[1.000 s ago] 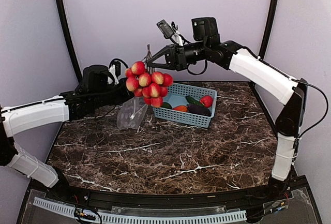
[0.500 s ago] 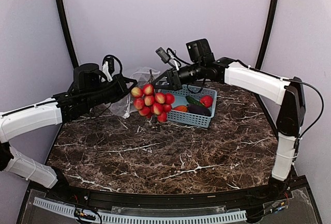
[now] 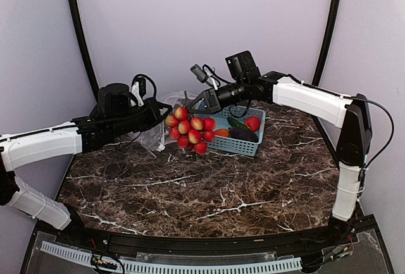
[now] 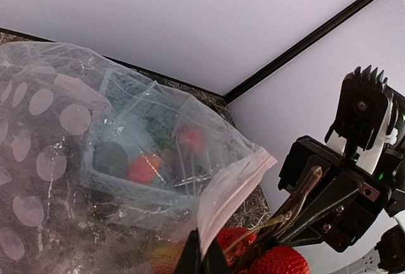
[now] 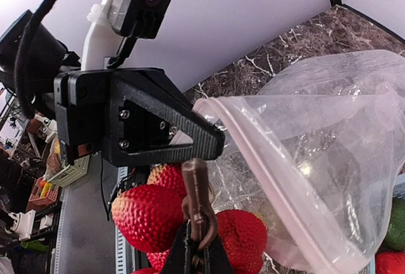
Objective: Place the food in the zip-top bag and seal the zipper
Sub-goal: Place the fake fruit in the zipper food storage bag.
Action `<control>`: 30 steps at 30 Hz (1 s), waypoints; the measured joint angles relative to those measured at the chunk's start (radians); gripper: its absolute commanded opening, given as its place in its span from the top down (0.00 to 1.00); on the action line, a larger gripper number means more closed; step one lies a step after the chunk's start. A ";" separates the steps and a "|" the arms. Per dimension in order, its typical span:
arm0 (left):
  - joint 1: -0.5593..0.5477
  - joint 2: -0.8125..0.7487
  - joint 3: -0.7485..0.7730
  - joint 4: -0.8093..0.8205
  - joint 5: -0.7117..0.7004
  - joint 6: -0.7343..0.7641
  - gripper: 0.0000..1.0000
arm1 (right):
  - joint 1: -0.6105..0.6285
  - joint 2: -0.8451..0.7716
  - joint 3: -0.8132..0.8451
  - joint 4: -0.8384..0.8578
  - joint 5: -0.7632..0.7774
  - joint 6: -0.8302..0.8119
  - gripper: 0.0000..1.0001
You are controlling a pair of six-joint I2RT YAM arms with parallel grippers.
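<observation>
The clear dotted zip-top bag (image 3: 159,132) hangs at the back left, its mouth held up. My left gripper (image 3: 166,111) is shut on the bag's pale zipper edge (image 4: 231,188). My right gripper (image 3: 195,104) is shut on the brown stem (image 5: 198,204) of the cluster of red-yellow balls (image 3: 190,130), which hangs beside the bag's mouth, in front of the basket. The bag also shows in the right wrist view (image 5: 316,160). The strawberry (image 3: 252,123), eggplant (image 3: 243,134), green pepper (image 3: 235,123) and orange mango (image 3: 221,133) lie in the light blue basket (image 3: 243,146).
The basket stands on the dark marble table (image 3: 209,185) at the back centre. Black frame posts (image 3: 79,33) rise at both back corners. The left arm's white link (image 3: 38,147) reaches in from the left edge.
My right gripper has come down with the ball cluster, from above the bag to level with its mouth. My left gripper has kept holding the bag's edge in place.
</observation>
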 measured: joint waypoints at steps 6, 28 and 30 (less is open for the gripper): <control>-0.029 0.030 0.000 -0.001 -0.027 0.026 0.99 | 0.000 0.042 0.028 -0.056 0.091 0.048 1.00; -0.048 0.058 -0.006 0.040 -0.064 0.062 0.99 | 0.071 0.053 0.002 -0.107 0.122 0.015 1.00; -0.049 0.058 -0.009 0.044 -0.063 0.072 0.99 | 0.070 0.059 -0.006 -0.108 0.127 0.033 1.00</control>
